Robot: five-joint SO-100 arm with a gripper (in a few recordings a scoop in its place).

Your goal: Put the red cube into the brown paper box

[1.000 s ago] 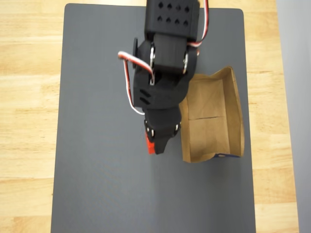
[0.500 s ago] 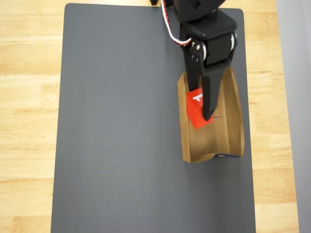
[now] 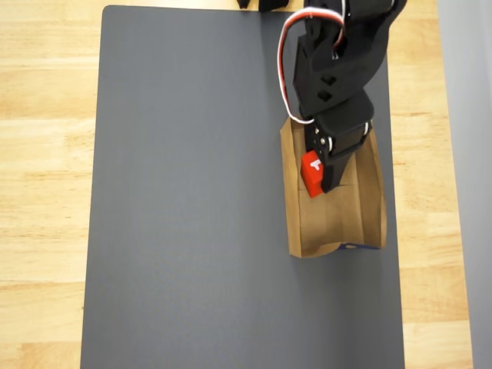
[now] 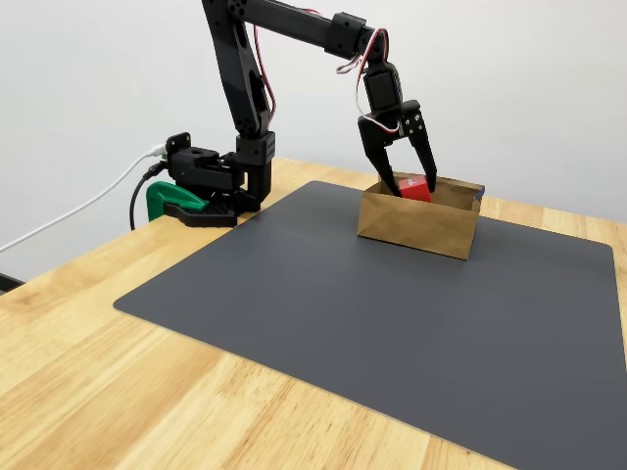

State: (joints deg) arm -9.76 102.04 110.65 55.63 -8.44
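The red cube (image 3: 311, 174) sits inside the brown paper box (image 3: 369, 201), on the mat (image 3: 192, 192).

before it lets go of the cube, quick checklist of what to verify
1. The red cube sits between the fingers of the gripper: ok.
2. Cube is over the inside of the brown paper box, not over a wall: ok in the overhead view.
3. Cube is low, at rim level in the fixed view: ok.
4. Cube already rests on the box floor: cannot tell.
5. Box lies fully on the grey mat: ok.
6. Fingers clear of the box walls for opening: cannot tell.
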